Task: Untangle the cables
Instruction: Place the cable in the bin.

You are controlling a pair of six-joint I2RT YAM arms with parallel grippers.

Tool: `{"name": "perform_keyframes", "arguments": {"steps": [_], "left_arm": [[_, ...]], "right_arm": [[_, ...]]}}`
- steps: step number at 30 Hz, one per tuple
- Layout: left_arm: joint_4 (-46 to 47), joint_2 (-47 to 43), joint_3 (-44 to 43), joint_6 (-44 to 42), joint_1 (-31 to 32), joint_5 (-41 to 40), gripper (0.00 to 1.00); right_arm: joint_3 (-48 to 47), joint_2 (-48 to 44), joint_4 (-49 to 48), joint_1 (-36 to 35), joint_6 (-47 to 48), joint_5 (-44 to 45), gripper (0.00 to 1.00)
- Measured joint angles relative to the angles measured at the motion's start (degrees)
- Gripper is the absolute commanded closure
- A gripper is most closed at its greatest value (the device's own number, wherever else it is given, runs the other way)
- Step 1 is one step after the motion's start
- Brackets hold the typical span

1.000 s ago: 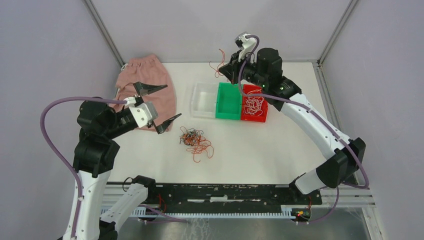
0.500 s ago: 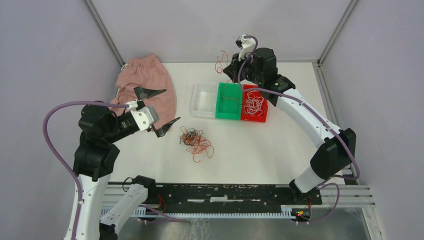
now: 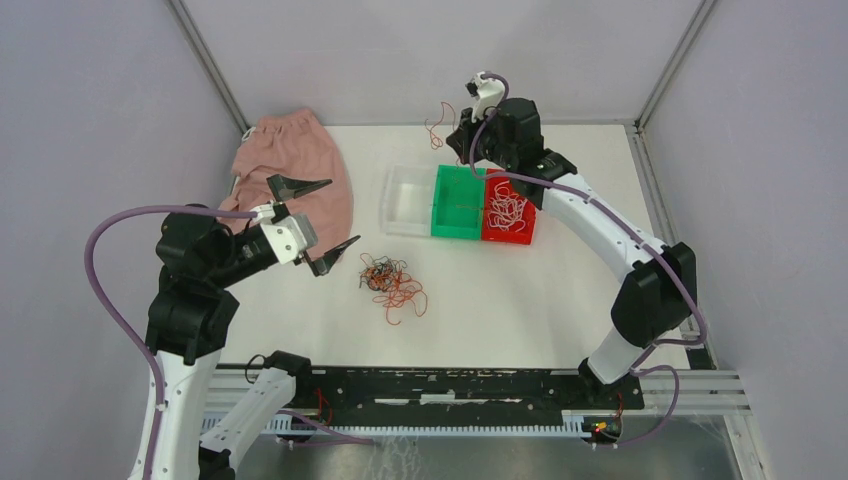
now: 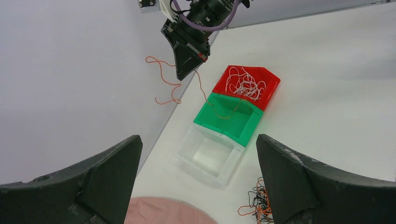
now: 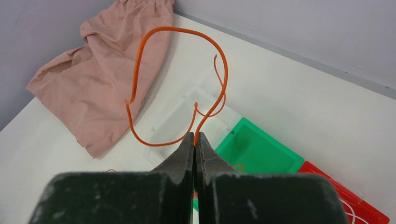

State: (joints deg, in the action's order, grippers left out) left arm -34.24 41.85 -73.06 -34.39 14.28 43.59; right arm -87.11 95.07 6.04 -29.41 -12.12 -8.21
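Lower since the earlier frame, your right gripper [image 5: 194, 137] pinches an orange cable [image 5: 177, 29] behind the green bin [image 3: 455, 232]; the left wrist view shows its tail inside. Left gripper [image 3: 344, 211] gapes near the tangle [image 3: 392, 282] on the desk [image 3: 560, 290].

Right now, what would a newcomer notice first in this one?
The shut right gripper holds a curly orange cable in the air by the far side of the green bin. Next come the red bin beside it, filled with white cables, and the orange-and-black tangle on the table near the open left gripper.
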Motion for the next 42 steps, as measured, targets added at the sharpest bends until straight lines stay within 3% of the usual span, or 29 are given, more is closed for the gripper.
{"name": "perform_keyframes", "arguments": {"steps": [11,26,37,40,42], "left_arm": [[0.0,0.0,0.3,0.0,0.0,0.0,0.01],[0.1,0.0,0.4,0.0,0.0,0.1,0.01],[0.1,0.0,0.7,0.0,0.0,0.2,0.01],[0.1,0.0,1.0,0.0,0.0,0.2,0.01],[0.1,0.0,1.1,0.0,0.0,0.2,0.01]], "right_arm": [[7.1,0.3,-3.2,0.0,1.6,8.2,0.99],[16.4,0.3,-1.1,0.0,0.4,10.6,0.99],[14.3,2.7,4.9,-0.3,-1.6,12.7,0.98],[9.1,7.3,8.3,-0.8,-1.8,13.2,0.94],[6.2,10.4,9.9,-1.3,-2.1,13.6,0.86]]}}
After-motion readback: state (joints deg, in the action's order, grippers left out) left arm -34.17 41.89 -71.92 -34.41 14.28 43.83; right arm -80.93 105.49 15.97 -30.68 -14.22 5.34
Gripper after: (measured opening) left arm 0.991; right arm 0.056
